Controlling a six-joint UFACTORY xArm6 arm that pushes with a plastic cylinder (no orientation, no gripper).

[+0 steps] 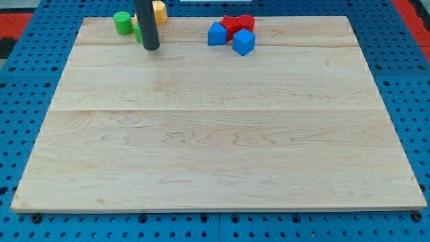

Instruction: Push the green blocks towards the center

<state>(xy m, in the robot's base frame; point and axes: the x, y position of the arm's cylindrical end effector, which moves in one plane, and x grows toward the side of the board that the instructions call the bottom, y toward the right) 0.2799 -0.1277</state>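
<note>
A green round block (122, 22) sat near the top left corner of the wooden worktop (215, 134). It looked like a short cylinder standing up. A second green block (137, 33) was just to its right and a little lower. Most of it was hidden behind the dark rod (146, 20), so its shape could not be made out. Both green blocks were far from the middle of the worktop.

My tip (150, 48) rested on the worktop right beside that second green block, on its right side. It seemed to touch it or nearly touch it, but I could not tell for sure. There was no hand on this arm, just the plain rod, so nothing was held.

A yellow block (160, 11) peeked out behind the rod, near the top edge.

Further right along the top edge was a little bunch of blocks, packed close together. Two red blocks (237, 24) sat at the back. A blue block (217, 34) sat in front on the left, and a blue cube (244, 42) sat in front on the right.

The worktop lay on a blue board with small holes (27, 101).
</note>
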